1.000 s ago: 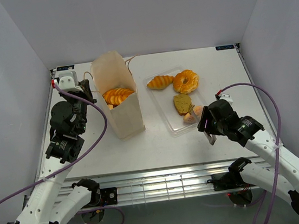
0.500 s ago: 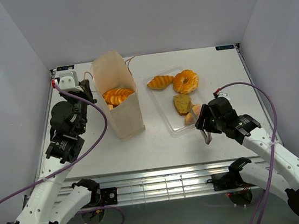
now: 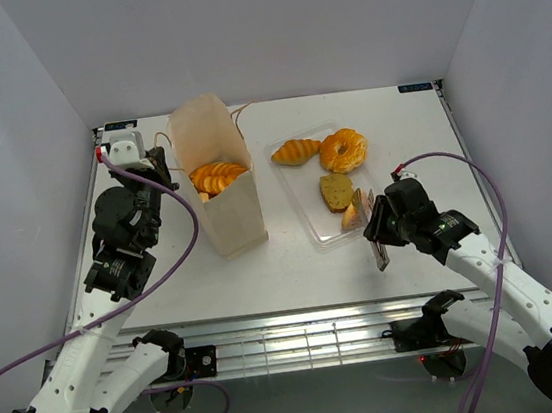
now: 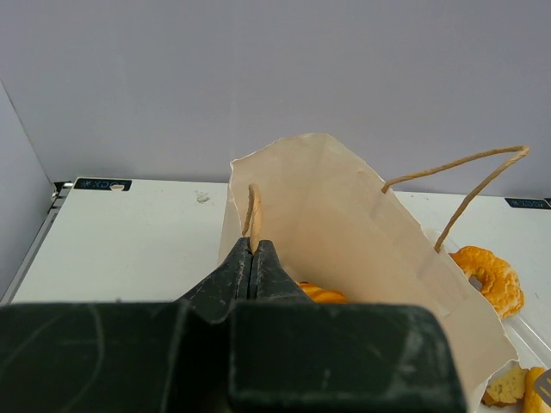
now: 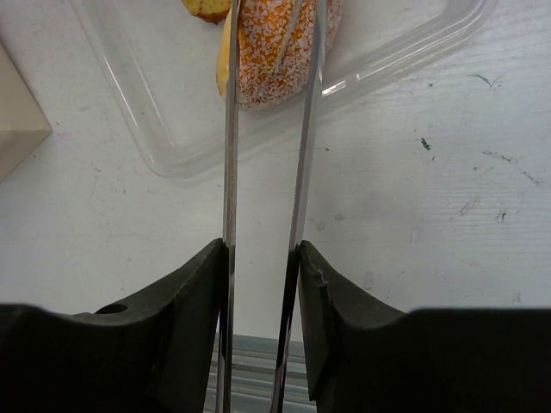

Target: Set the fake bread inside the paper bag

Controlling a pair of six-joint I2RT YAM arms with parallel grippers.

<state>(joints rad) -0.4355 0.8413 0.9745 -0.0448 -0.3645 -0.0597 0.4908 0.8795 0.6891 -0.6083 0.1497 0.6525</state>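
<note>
**Right arm at the speckled bun, left arm holding the bag**

Nearest the arms, the right gripper [image 5: 269, 17] has its two thin metal blades set narrow, straddling the speckled bun [image 5: 271, 69] at the near end of the clear tray [image 5: 155, 138]. The blades lie against or over the bun's sides, and I cannot tell whether they grip it yet. The bun looks light and foam-like with a rough crust, so I judge it will give a little and is unlikely to slip. The best hold is probably across its narrow middle, since a squeeze near an edge could flip it out.

Just beyond it in the tray lies a brown slice [image 3: 336, 191]. Farther back are a croissant [image 3: 296, 151] and a ring pastry [image 3: 343, 150].

Left of the tray stands the paper bag [image 3: 232, 217], upright, with orange loaves [image 3: 218, 176] already inside. It is thin and probably tips easily. The left gripper [image 4: 252, 249] is fully closed on its string handle, steadying the mouth.
</note>
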